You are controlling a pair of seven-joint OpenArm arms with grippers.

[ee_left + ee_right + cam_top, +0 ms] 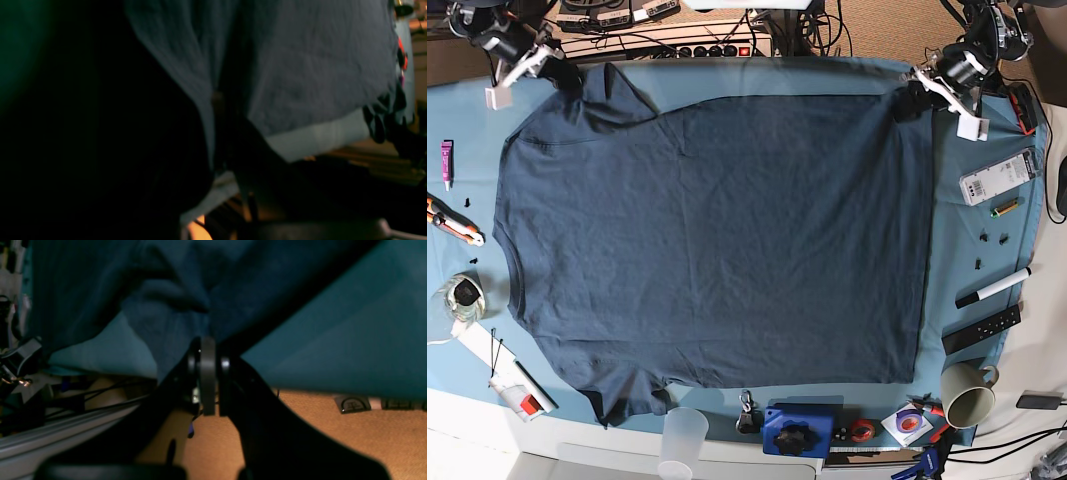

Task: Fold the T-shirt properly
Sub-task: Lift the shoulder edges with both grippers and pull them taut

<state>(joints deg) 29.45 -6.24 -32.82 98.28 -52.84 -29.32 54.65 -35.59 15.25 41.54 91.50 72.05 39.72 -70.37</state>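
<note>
Dark navy T-shirt (717, 240) spread across the table with one edge held up by both grippers, sleeves left, hem right.

- The T-shirt (717, 230) is soft dark blue cloth, matt, with small wrinkles.
- The tablecloth (972, 255) on the surface is lighter blue cloth, smooth and flat.
- The right hand (208, 355) looks like black plastic, a bit shiny.
- The mug (967, 400) looks smooth and glossy.
- The floor (333, 436) looks rough and woven.

mug (968, 400), clear cup (683, 440), marker (994, 287), possibly remote (998, 177) on blue tablecloth (967, 240).
</note>
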